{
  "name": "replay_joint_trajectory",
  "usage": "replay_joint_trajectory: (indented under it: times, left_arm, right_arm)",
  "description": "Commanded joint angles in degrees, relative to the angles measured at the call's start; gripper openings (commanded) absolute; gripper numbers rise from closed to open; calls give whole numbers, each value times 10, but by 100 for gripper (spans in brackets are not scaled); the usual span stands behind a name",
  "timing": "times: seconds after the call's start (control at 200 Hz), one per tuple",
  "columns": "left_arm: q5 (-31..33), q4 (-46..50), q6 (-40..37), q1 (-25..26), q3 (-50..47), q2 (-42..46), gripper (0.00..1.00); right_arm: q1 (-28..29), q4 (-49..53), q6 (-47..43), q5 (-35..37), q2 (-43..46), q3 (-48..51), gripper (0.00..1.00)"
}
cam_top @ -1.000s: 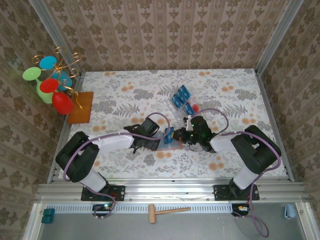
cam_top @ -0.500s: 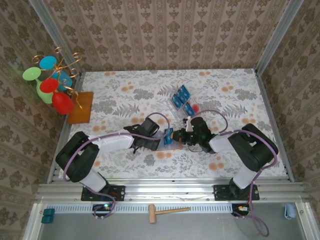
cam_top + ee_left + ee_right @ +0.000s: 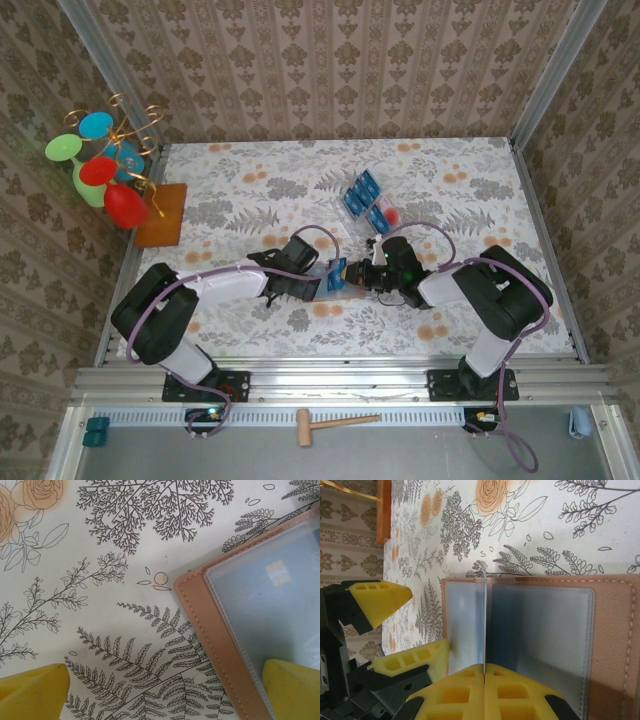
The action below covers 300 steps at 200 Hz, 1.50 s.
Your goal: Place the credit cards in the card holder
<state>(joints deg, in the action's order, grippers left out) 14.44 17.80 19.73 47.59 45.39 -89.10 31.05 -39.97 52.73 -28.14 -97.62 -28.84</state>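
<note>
The tan card holder lies open on the flowered table, its clear pockets facing up. My right gripper is shut on a credit card, seen edge-on as a thin line standing over the fold between the pockets. Seen from above, this blue credit card sits between my right gripper and my left gripper. The left gripper is open, one yellow finger on the card holder, the other on the cloth. A blue card shows through a pocket.
A clear tray with more blue cards and a red dot stands behind the grippers. At the far left are an orange-brown mat and a rack of coloured glasses. A wooden mallet lies below the table's front rail.
My right gripper has crept a little to the left with the card, closer over the open holder. The left arm has stayed put.
</note>
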Motion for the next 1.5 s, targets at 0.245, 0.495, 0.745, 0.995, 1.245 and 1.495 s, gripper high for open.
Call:
replay_joint_trajectory:
  times: [0.245, 0.495, 0.745, 0.995, 1.245, 1.495]
  left_arm:
    - [7, 18, 6, 3, -9, 2, 100]
    - [6, 17, 6, 3, -8, 2, 100]
    - [6, 17, 4, 3, -5, 2, 100]
    - [6, 18, 5, 3, -6, 2, 100]
    - [6, 17, 5, 3, -6, 3, 100]
    - [7, 18, 5, 3, -5, 4, 100]
  right_arm:
    - [4, -47, -11, -30, -32, 18, 0]
    - [4, -54, -16, -33, -34, 26, 0]
    - [4, -47, -25, -37, -36, 30, 0]
    - [3, -46, -27, -36, -36, 35, 0]
    - [3, -43, -26, -39, -43, 33, 0]
    - [3, -47, -24, -46, -58, 29, 0]
